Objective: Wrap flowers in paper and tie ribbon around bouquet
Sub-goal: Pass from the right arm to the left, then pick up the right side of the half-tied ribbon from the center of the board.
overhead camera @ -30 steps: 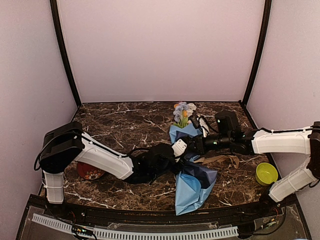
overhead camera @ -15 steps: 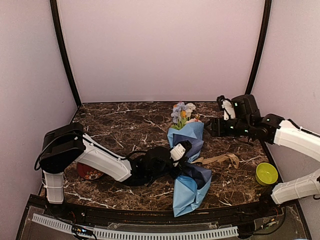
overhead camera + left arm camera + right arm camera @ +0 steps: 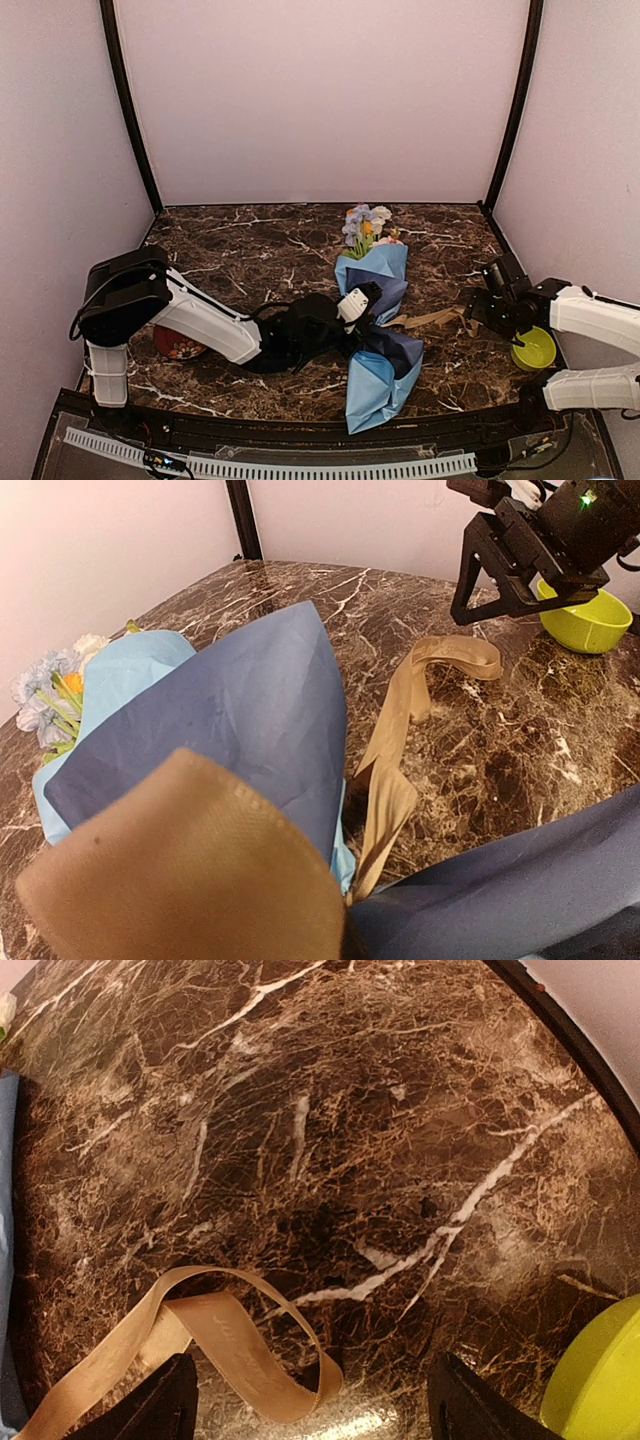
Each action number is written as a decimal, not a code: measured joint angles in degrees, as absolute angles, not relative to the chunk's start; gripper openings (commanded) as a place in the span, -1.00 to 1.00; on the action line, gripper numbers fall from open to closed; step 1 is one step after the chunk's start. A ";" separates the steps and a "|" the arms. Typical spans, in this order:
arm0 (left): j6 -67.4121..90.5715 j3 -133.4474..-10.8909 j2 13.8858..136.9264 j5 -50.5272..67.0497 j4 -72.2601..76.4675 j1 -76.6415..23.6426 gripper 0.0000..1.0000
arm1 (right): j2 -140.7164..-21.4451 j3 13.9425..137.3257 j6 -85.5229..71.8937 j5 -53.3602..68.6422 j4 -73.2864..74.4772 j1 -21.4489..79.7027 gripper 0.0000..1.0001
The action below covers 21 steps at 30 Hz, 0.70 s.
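Right arm is pulling off the bundle: a second ago it was reaching across the neck, now the right gripper (image 3: 478,305) is hovering low over the brown marble table (image 3: 240,250), just beside the yellow-green bowl (image 3: 533,348). Its jaws are standing wide with nothing between them, straddling the looped free end of the long tan satin ribbon (image 3: 435,319). My read: it is lining up to pick that end up for the tie.

Left arm is lying stretched flat across the table, wrist rolled toward the waist of the light-blue paper cone bouquet (image 3: 378,275). The left gripper (image 3: 358,300) is clamped tight there. Its fingers are hidden, but ribbon is filling the wrist view's foreground, so it is probably pinching the other ribbon end and anchoring the wrap against unrolling.

The mixed white, orange and pale-blue artificial flowers (image 3: 366,222) are poking out of the cone's far end; navy inner paper is flaring toward the near edge. No knot showing yet.
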<state>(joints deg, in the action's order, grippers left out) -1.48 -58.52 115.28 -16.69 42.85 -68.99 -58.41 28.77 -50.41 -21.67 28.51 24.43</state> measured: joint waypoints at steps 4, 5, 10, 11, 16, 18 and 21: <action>-1.48 -58.15 115.28 -16.49 43.31 -68.99 -1.00 | -59.22 26.06 -52.18 -20.71 25.56 23.86 0.37; -1.48 -58.15 115.28 -16.47 43.33 -68.99 -1.00 | -60.07 25.76 -52.53 -20.34 24.95 23.70 0.33; -1.50 -58.13 115.28 -16.47 43.53 -68.99 -1.00 | -62.96 24.60 -52.77 -19.00 20.75 22.68 -0.22; -1.50 -58.11 115.28 -16.47 43.55 -68.99 -1.00 | -63.35 23.99 -53.08 -18.79 19.66 22.11 -0.36; -1.52 -57.91 115.28 -16.45 43.75 -68.99 -1.00 | -64.29 20.99 -52.18 -15.70 14.81 19.27 -1.00; -1.58 -57.74 115.28 -16.34 44.05 -68.99 -1.00 | -64.16 20.93 -51.33 -14.74 13.67 18.63 -1.00; -1.91 -57.52 115.28 -16.08 44.36 -68.99 -1.00 | -62.15 21.32 -48.58 -14.85 14.06 18.37 -1.00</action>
<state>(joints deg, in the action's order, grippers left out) -1.91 -57.52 115.28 -16.08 44.36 -68.99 -62.15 21.32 -48.58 -14.85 14.06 18.37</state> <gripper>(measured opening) 0.004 0.005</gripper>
